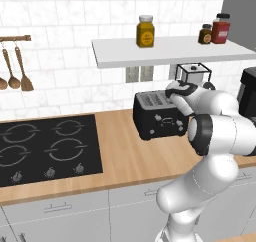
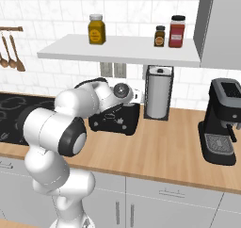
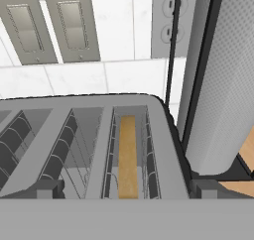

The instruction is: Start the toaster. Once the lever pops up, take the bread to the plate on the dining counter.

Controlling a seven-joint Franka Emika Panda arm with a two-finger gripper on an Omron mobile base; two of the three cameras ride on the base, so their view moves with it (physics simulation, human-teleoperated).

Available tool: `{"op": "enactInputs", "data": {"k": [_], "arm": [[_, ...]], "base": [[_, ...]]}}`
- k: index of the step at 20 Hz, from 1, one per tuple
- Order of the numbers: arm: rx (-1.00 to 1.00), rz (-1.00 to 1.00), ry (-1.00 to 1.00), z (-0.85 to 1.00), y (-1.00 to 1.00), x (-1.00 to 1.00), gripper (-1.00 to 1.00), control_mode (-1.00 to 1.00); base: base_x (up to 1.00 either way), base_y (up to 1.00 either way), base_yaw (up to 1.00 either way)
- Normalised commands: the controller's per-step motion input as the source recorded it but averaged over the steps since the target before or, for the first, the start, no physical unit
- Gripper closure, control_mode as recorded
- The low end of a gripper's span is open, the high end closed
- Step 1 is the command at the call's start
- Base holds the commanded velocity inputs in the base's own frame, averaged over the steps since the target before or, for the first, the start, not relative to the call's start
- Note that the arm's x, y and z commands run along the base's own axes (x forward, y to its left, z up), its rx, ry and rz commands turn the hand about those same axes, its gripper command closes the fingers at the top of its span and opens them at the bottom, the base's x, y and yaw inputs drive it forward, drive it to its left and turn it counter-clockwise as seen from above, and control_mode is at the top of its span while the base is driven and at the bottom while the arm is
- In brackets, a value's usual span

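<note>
The toaster [image 1: 159,115] stands on the wood counter [image 1: 130,151] just beside the paper towel roll [image 3: 221,85], below the wall shelf [image 2: 127,50]. The bread [image 3: 128,157] sits upright in the toaster's slot nearest the roll. The gripper [image 3: 124,192] hovers directly over the toaster's top with its jaws spread wide, holding nothing.

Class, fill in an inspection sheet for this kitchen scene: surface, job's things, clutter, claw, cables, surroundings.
Surface: wood counter with black hob.
Job's things: toaster by the wall; bread sits down in one slot.
Clutter: paper towel roll, coffee machine.
Claw: open, above the toaster.
Cables: nothing seen.
Surroundings: shelf with three jars, wall switches, hanging wooden spoons.
</note>
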Motion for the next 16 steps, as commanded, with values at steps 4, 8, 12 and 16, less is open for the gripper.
{"op": "enactInputs", "data": {"k": [4,8,12,16], "arm": [[0.0,0.0,0.0,0.0,0.0,0.0,-1.0,-1.0],[0.0,0.0,0.0,0.0,0.0,0.0,-1.0,-1.0],[0.0,0.0,0.0,0.0,0.0,0.0,-1.0,-1.0],[0.0,0.0,0.0,0.0,0.0,0.0,-1.0,-1.0]], "base": [[0.0,0.0,0.0],[0.0,0.0,0.0],[0.0,0.0,0.0],[0.0,0.0,0.0]]}}
